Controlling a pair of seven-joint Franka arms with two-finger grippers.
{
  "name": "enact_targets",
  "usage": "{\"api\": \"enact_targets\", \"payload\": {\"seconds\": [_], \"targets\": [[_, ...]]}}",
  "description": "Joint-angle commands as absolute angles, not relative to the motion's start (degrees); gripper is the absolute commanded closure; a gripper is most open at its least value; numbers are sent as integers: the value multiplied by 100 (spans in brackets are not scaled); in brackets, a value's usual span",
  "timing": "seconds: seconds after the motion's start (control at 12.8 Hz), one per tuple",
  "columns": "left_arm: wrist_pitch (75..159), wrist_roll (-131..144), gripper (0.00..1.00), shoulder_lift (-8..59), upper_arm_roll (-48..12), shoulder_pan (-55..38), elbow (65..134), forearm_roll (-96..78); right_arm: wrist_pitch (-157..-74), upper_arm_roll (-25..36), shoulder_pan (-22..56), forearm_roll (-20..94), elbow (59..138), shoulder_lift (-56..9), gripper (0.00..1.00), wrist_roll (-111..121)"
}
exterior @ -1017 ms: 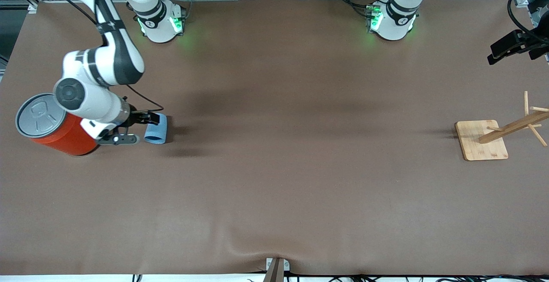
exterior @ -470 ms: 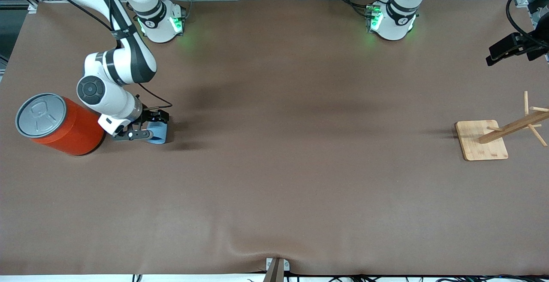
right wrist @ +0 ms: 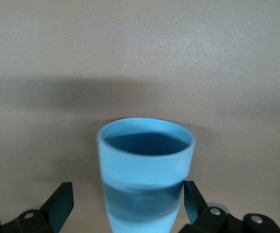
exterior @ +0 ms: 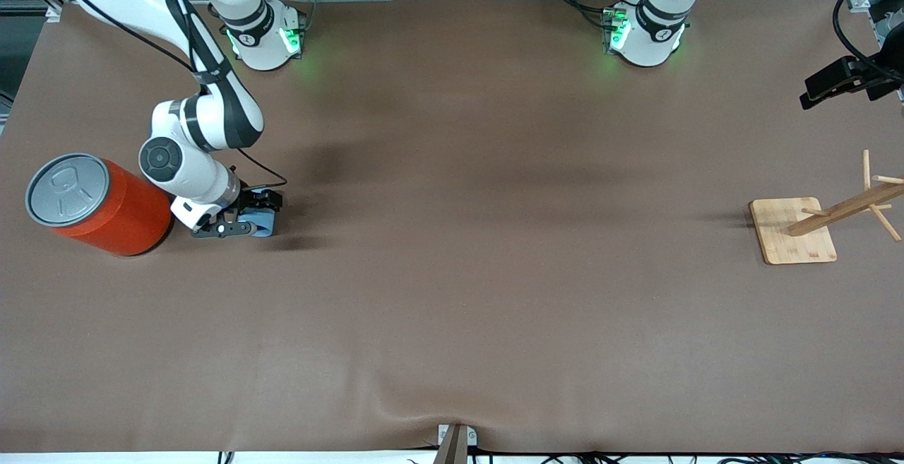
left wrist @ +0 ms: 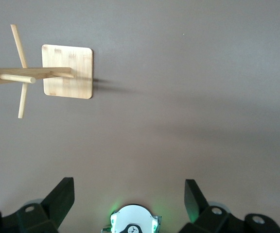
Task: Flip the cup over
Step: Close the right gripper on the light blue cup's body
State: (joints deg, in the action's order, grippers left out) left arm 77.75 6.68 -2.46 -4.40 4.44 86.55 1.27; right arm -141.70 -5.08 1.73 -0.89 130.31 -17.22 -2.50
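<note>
The light-blue cup point(exterior: 265, 222) lies on its side on the brown table beside the orange can, toward the right arm's end. In the right wrist view the cup point(right wrist: 145, 170) has its open mouth turned away from the gripper. My right gripper point(exterior: 254, 215) is low at the table, open, with its fingers on either side of the cup's narrow base end point(right wrist: 128, 194). One finger point(right wrist: 191, 196) touches the cup's side, and the other stands apart from it. My left gripper point(exterior: 823, 86) waits high over the left arm's end of the table, open and empty point(left wrist: 130, 187).
A large orange can point(exterior: 113, 213) with a grey lid stands close beside the right arm's wrist. A wooden peg rack on a square base point(exterior: 794, 231) stands toward the left arm's end and also shows in the left wrist view point(left wrist: 67, 72).
My right gripper has moved away from the orange can toward the cup, and its fingers now straddle the cup. The left arm has not moved.
</note>
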Motion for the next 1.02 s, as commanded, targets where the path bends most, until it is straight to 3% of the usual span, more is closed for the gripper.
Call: {"api": "enact_targets", "payload": {"seconds": [0.0, 0.08, 0.23, 0.31, 0.7, 0.94], "targets": [[7822, 624, 0, -308, -466, 475, 8710, 158, -14440, -563, -26, -132, 13113, -1846, 13, 61], [7822, 624, 0, -308, -475, 475, 8710, 167, -14414, -563, -26, -132, 13105, -1837, 47, 88], [7822, 633, 0, -290, -475, 475, 8719, 158, -14397, -563, 0, -141, 13043, -1846, 90, 123], [7822, 624, 0, -281, -475, 475, 8727, 158, -14353, -571, 17, -141, 12921, -1837, 100, 254], [7822, 633, 0, -281, -475, 475, 8745, 158, -12642, -615, 692, -44, 11201, -1916, 100, 466], [7822, 633, 0, -281, -475, 466, 8745, 158, -12340, -624, 1552, -35, 10041, -2345, 100, 955]]}}
